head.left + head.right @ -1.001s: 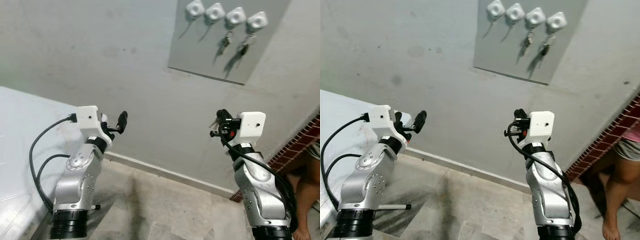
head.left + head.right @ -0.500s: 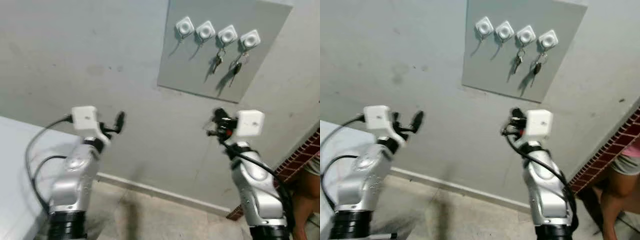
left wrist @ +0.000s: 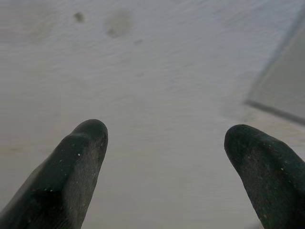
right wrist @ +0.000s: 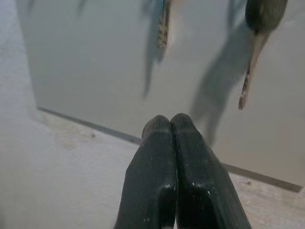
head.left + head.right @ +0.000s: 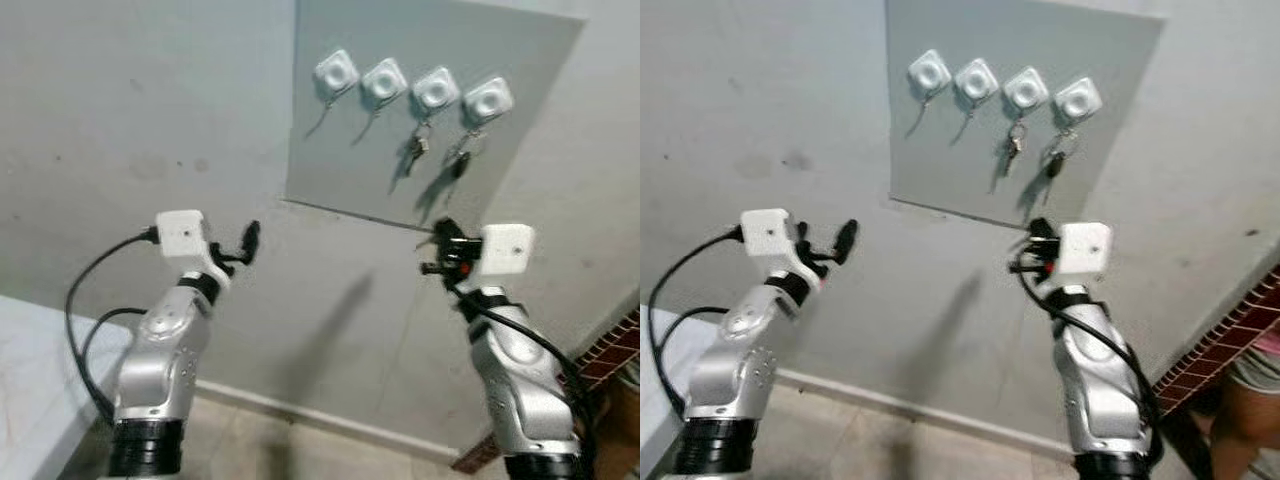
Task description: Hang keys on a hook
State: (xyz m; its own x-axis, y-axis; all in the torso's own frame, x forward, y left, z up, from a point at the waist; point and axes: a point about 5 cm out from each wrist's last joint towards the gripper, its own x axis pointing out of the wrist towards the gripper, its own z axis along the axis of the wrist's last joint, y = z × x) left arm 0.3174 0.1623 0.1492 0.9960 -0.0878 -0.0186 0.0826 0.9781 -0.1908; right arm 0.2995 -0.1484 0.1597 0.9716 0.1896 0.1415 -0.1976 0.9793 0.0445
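Keys (image 5: 416, 152) hang on the third and fourth hooks (image 5: 436, 88) of the board (image 5: 330, 160), upper centre of frame; two left hooks bare. Right pincer (image 4: 172, 123) pressed shut, nothing visibly held, just below the board. Left pincer (image 3: 164, 148) spread wide, empty, mid left. Hanging looks done; next, likely withdraw.

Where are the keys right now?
Two sets of keys hang from the two rightmost of four white hooks on the grey wall panel, above the right gripper.
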